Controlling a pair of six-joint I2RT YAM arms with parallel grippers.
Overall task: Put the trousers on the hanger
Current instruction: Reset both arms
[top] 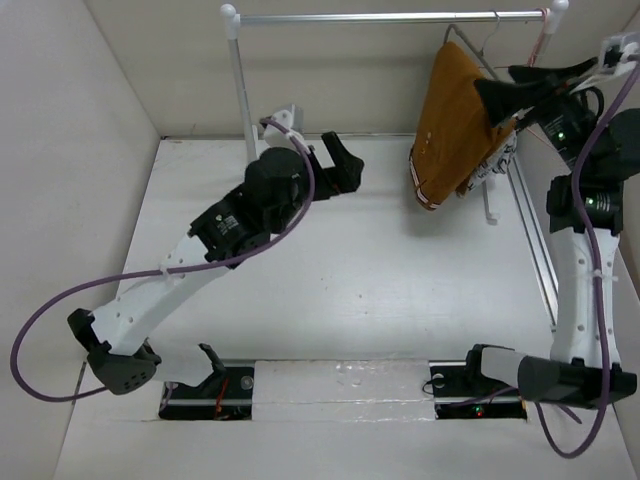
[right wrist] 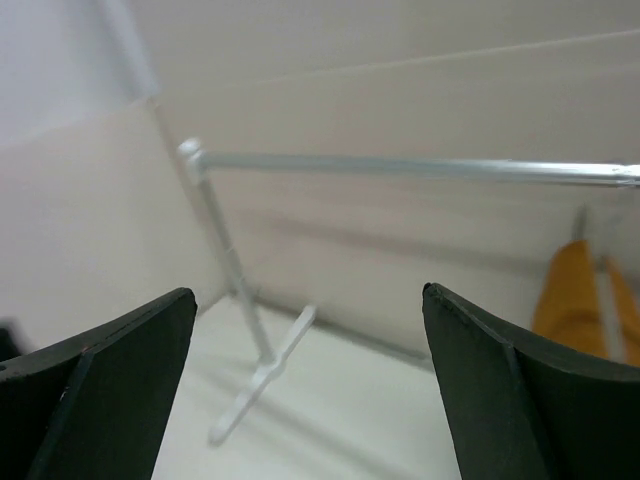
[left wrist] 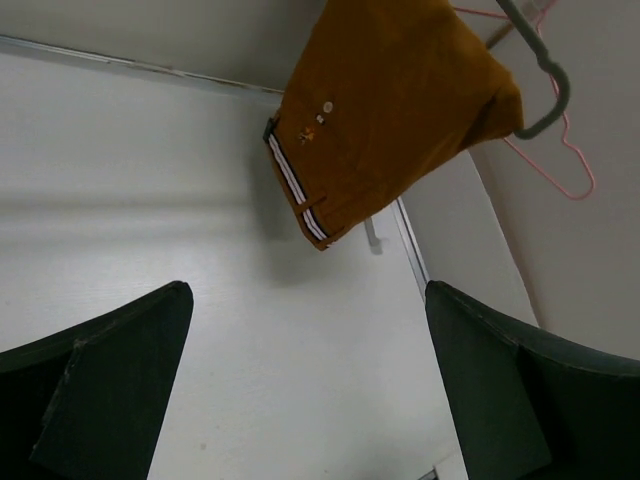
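Note:
The rust-brown trousers (top: 452,125) hang folded over the grey wire hanger (top: 468,50), which hangs from the rail (top: 390,17) at the back right. The striped waistband is at the bottom. In the left wrist view the trousers (left wrist: 390,100) hang under the grey hanger hook (left wrist: 545,80). My left gripper (top: 345,165) is open and empty, above the table left of the trousers, apart from them (left wrist: 305,380). My right gripper (top: 495,82) is open and empty, close beside the trousers' right upper edge. In its wrist view (right wrist: 305,390) the trousers (right wrist: 572,290) show at the right edge.
A pink wire hanger (left wrist: 572,160) hangs on the rail right of the trousers. The rack's left post (top: 240,90) stands behind my left arm, and its foot bar (top: 535,240) lies at the table's back left. White walls close in the table.

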